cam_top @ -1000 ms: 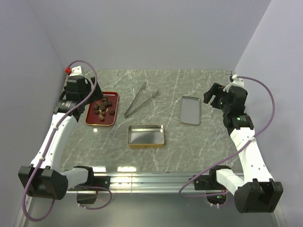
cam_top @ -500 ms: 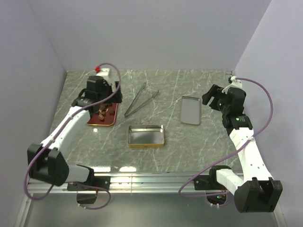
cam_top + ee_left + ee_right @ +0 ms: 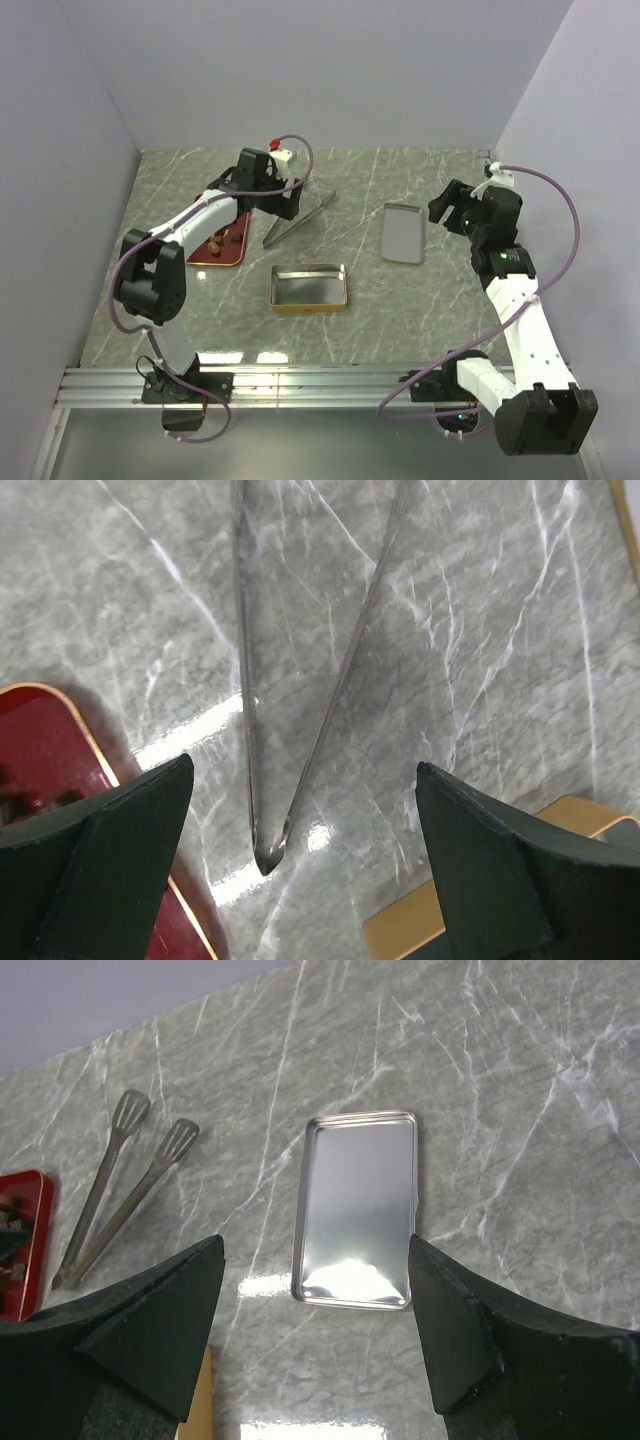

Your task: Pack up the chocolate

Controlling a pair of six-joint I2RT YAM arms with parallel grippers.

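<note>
The chocolate (image 3: 221,238), small dark brown lumps, lies in a red tray (image 3: 204,256) at the left, partly hidden by my left arm. An open gold tin (image 3: 309,287) sits in the middle, with nothing in it. My left gripper (image 3: 286,206) is open and empty, hovering over the hinged end of the metal tongs (image 3: 305,208). In the left wrist view the tongs' hinge (image 3: 267,856) lies between my spread fingers (image 3: 112,860). My right gripper (image 3: 446,205) is open and empty, just right of a silver lid (image 3: 403,232); the right wrist view shows the lid (image 3: 360,1210) ahead of the jaws.
The red tray's corner (image 3: 40,745) and a gold tin corner (image 3: 565,818) show at the edges of the left wrist view. The right wrist view also shows the tongs (image 3: 120,1185) and the red tray (image 3: 22,1250). Walls enclose the table on the left, back and right.
My left arm has swung right, from over the red tray to over the tongs. The right arm has hardly moved.
</note>
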